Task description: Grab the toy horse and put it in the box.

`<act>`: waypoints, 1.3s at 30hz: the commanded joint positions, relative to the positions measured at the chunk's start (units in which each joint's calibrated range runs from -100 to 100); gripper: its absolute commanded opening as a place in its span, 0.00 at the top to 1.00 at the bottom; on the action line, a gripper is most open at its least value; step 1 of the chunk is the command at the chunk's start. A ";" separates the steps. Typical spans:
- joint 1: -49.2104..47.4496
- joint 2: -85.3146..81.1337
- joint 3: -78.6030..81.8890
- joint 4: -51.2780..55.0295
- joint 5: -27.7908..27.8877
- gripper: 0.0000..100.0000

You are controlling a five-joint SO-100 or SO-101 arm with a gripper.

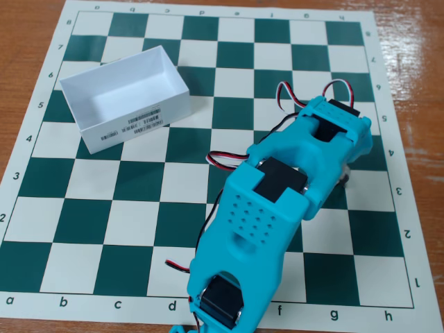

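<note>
The turquoise arm (267, 222) is rising from the table's near edge and reaching toward the right edge, covering its own gripper, so whether the claw is apart or clamped is impossible to tell. The toy horse is hiding too, perhaps beneath the arm's far end. The box (125, 97) is sitting open toward the far-left corner on the chessboard mat (104, 208). A blind grasp risks knocking the horse away.
</note>
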 commanded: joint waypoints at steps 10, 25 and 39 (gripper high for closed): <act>-9.45 -19.54 14.58 -9.50 -5.59 1.00; -29.38 -43.88 38.80 -28.60 -13.06 1.00; -42.30 -31.58 32.61 -49.70 -17.17 1.00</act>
